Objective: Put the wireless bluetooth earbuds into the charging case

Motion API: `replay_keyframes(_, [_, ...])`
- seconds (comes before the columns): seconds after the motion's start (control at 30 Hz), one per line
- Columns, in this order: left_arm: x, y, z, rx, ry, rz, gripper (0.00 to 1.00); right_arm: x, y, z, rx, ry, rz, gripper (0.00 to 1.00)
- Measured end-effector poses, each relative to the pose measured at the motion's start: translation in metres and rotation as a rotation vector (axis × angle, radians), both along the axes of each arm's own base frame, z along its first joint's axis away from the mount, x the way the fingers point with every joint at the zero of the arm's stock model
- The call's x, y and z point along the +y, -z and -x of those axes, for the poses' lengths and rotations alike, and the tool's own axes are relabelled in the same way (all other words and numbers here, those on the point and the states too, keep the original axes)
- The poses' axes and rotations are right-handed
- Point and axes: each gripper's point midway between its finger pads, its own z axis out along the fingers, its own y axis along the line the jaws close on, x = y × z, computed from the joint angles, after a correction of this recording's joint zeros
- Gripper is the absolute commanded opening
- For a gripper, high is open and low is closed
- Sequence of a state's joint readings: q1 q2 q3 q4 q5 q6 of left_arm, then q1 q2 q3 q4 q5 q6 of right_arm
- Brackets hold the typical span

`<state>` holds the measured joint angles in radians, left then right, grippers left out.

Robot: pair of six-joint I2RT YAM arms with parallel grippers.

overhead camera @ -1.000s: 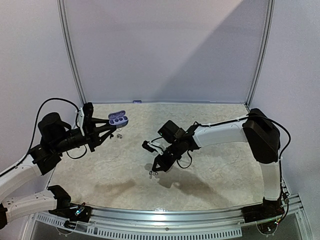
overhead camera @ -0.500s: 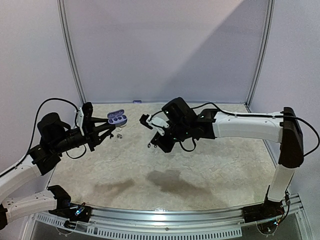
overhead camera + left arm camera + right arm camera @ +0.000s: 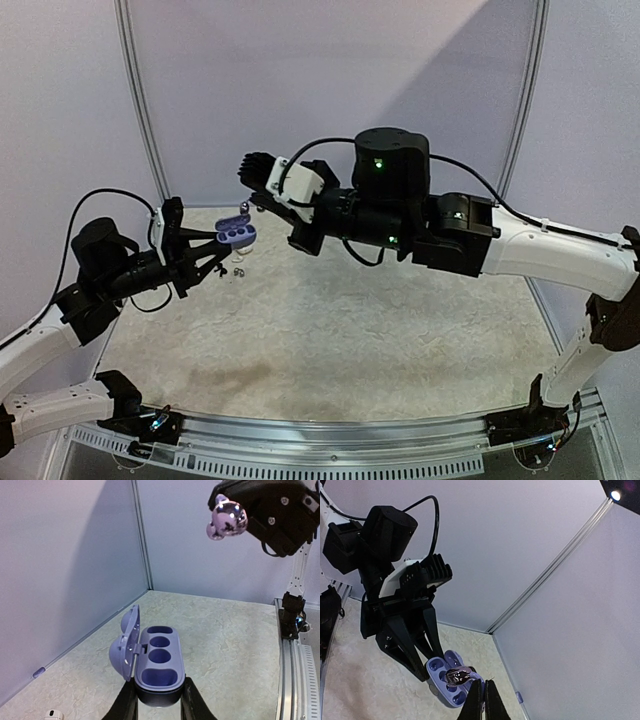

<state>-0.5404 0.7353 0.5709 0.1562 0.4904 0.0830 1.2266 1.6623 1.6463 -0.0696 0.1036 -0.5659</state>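
Our left gripper (image 3: 158, 696) clamps the lilac charging case (image 3: 159, 669) by its base, with the lid swung open and the wells facing up. Above the case and clear of it, our right gripper (image 3: 481, 689) pinches a shiny silvery earbud (image 3: 459, 675) between closed fingertips. The case hangs in the air over the table (image 3: 380, 340).

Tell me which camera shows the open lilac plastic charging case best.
Left wrist: the open lilac plastic charging case sits close, lid up, its recesses visible and empty. Top external shows it tiny. Right wrist shows it partly hidden behind a shiny silvery earbud.
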Motion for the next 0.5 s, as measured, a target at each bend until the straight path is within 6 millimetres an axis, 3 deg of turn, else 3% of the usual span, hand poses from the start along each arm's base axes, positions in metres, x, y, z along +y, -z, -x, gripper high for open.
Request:
replay_keyframes(0.1, [-0.001, -0.007, 0.002, 0.013, 0.010, 0.012, 0.00, 0.014, -0.003, 0.000, -0.069, -0.009, 0.014, 0.00])
replay_keyframes(0.27, [-0.002, -0.011, 0.004, 0.026, 0.018, 0.017, 0.00, 0.036, 0.022, -0.006, -0.121, -0.014, 0.081, 0.00])
replay_keyframes(0.4, [-0.002, -0.008, 0.004, 0.037, 0.018, 0.011, 0.00, 0.045, 0.038, -0.010, -0.132, -0.016, 0.118, 0.00])
replay_keyframes(0.5, [-0.003, -0.005, 0.003, 0.048, 0.019, 0.005, 0.00, 0.048, 0.038, -0.011, -0.138, -0.014, 0.119, 0.00])
